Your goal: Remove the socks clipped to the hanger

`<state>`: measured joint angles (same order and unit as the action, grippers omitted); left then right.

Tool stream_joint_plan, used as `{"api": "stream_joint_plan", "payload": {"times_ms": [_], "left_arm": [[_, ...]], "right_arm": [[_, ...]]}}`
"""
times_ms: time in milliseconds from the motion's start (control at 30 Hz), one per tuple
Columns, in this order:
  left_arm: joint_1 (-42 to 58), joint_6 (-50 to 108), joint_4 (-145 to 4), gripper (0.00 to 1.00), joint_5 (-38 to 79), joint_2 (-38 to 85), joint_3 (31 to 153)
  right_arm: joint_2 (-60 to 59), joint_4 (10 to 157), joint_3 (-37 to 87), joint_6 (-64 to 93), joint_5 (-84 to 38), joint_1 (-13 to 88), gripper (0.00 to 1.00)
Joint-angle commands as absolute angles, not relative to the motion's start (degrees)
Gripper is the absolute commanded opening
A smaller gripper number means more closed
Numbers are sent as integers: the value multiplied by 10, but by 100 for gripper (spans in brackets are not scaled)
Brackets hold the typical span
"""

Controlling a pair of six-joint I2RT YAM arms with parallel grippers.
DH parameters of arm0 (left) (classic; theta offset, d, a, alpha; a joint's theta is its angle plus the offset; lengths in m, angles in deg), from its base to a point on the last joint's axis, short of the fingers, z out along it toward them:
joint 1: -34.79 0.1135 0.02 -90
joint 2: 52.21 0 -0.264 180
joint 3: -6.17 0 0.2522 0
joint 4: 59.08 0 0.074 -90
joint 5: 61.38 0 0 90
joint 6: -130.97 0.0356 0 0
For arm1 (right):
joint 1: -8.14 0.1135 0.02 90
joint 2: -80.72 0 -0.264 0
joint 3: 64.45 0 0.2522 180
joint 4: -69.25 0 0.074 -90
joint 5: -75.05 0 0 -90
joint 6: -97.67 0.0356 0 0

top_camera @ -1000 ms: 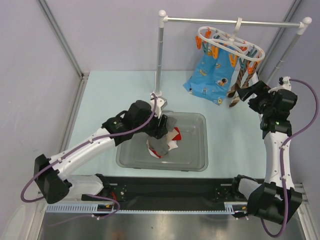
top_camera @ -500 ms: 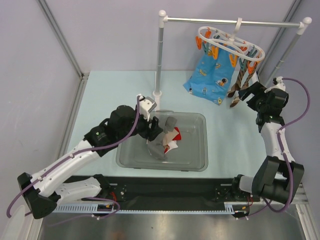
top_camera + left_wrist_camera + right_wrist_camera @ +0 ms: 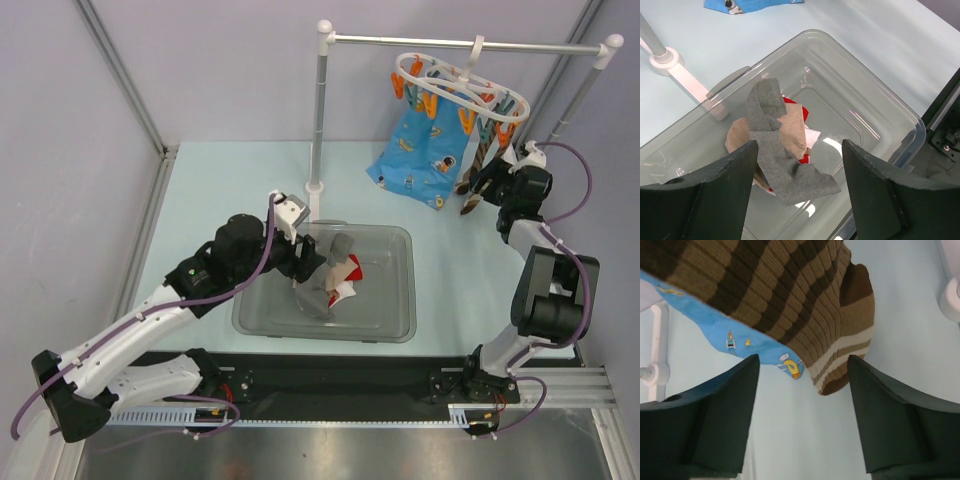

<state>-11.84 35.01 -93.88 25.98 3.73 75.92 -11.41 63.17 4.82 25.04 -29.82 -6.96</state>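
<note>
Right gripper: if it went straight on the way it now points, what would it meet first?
Most likely the brown-and-cream striped knit sock: its toe end hangs dead ahead between the right gripper's open fingers. A bright blue printed cloth shows just behind it; exact depth is unclear.

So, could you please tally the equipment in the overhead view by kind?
Robot arms: 2 (left arm, right arm)
Clear plastic tub: 1
Clip hanger: 1
Rail stand: 1
Total: 5
</note>
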Motion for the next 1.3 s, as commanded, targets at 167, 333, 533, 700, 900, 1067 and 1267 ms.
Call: {"api": "stream_joint_plan", "payload": {"times_ms": [167,333,533,700,900,1067,1267], "left_arm": [[-114,355,-911,74,260,31,754],[-115,346,-912,74,248,35,756],[-114,338,-909,75,224,27,761],[-114,318,-903,77,198,25,765],[-115,277,-856,79,151,57,775],[-115,280,-794,80,131,123,822],[-117,297,-698,81,114,216,905]], "right_arm": [[-132,566,86,244,-267,-64,24],[-83,608,65,272,-278,-64,0],[23,731,56,319,-291,-43,0],[112,887,60,364,-337,-34,0],[208,942,65,378,-423,-23,0],[232,951,77,412,-497,-15,0],[247,940,85,455,-512,-11,0]]}}
